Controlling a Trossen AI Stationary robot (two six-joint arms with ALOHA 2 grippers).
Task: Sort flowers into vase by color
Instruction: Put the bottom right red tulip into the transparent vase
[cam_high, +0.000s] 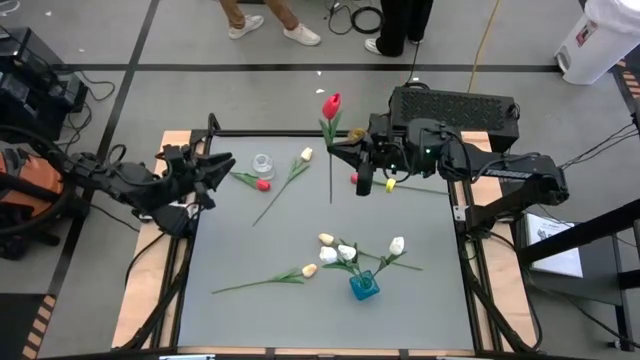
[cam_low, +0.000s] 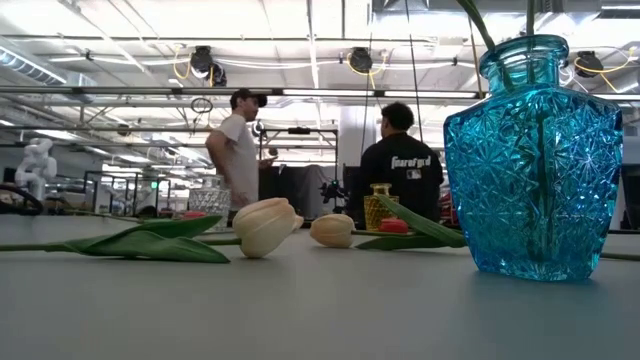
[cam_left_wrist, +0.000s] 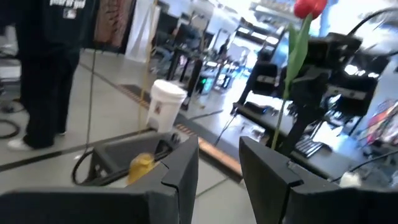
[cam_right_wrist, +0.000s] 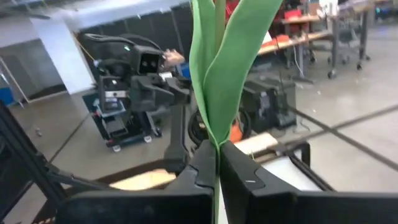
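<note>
Two people (cam_low: 240, 150) stand talking beyond the far edge of the grey desk (cam_high: 300, 240), one in a white shirt, one in a dark one. A white bin (cam_high: 600, 40) stands on the floor at far right.

Table middle not open; blue vase (cam_high: 364, 286) and pale tulips there, slightly toward near edge.

red tulip (cam_high: 331, 104), faceted blue vase (cam_low: 534, 160)

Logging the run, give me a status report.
Right claw shut on red tulip, lifted. Left claw open, empty, table's left edge. Blue vase holds pale tulips.
</note>
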